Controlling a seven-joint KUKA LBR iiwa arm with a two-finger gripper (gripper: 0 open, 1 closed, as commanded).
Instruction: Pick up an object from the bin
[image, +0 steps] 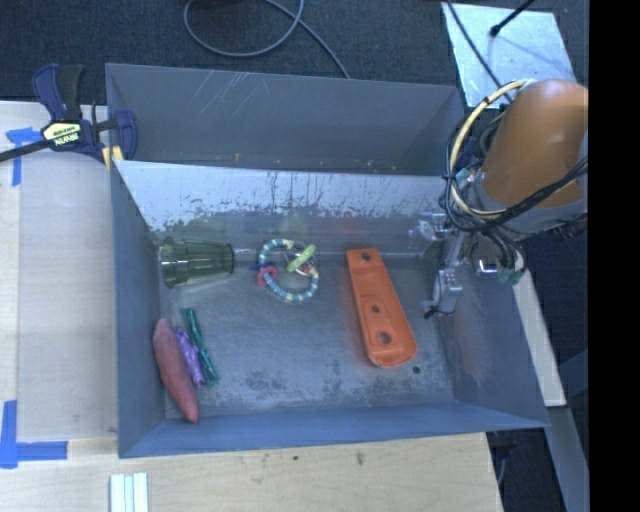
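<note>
From the camera view, the arm comes in from the right, its rounded orange wrist cover (535, 135) sitting above the right rim of the grey metal bin (300, 130) with yellow and black cables (468, 135) looped round it. The gripper (440, 305) hangs low over the bare floor on the bin's right side, close to the right wall. Whether it is open or closed cannot be told from this angle, and nothing shows in its grip.

Just to its left lies the nearest thing, a flat orange plastic block with small holes (380, 310), set lengthwise and slightly slanted, apart from the gripper. Further left, near the back wall, is a ring of many-coloured beads (288, 270). Beyond that a translucent green plastic cup (195, 263) lies on its side. At the front left a reddish, sweet-potato-shaped piece (175, 370) rests beside a small purple and green toy (196, 345).
</note>
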